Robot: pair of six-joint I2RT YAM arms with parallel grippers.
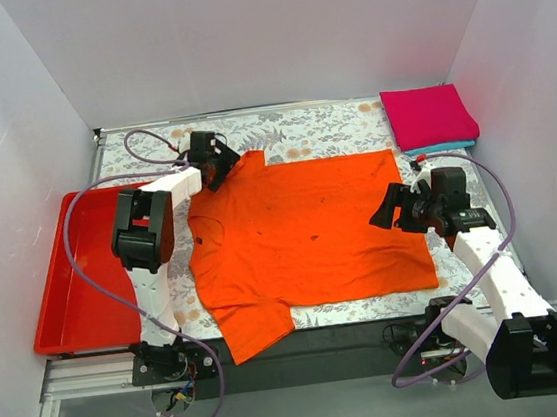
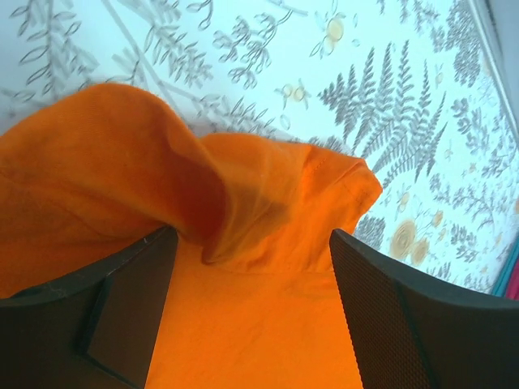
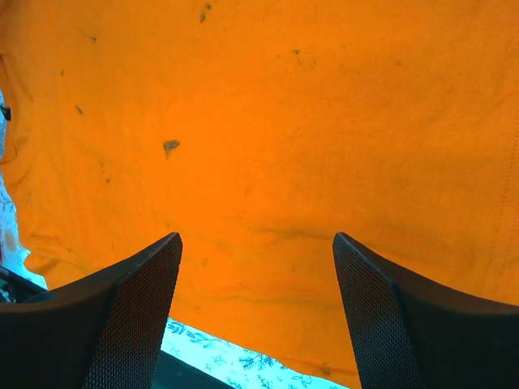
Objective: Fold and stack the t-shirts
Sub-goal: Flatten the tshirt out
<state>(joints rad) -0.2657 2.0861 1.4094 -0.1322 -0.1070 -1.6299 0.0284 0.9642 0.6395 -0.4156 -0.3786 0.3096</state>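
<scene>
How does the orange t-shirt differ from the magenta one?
The orange t-shirt lies spread open in the middle; the magenta t-shirt is folded into a square. The orange t-shirt lies alone; the magenta t-shirt rests on a teal t-shirt at far right. Both are cloth.

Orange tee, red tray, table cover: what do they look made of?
Orange tee: soft matte cloth, probably a cotton knit. It drapes, folds and wrinkles, and has stitched hems.
Red tray: rigid plastic, it seems, with a slight sheen, a smooth floor and a raised moulded rim.
Table cover: flat printed sheet with a fern-and-flower pattern. Fabric or vinyl, cannot tell.
</scene>
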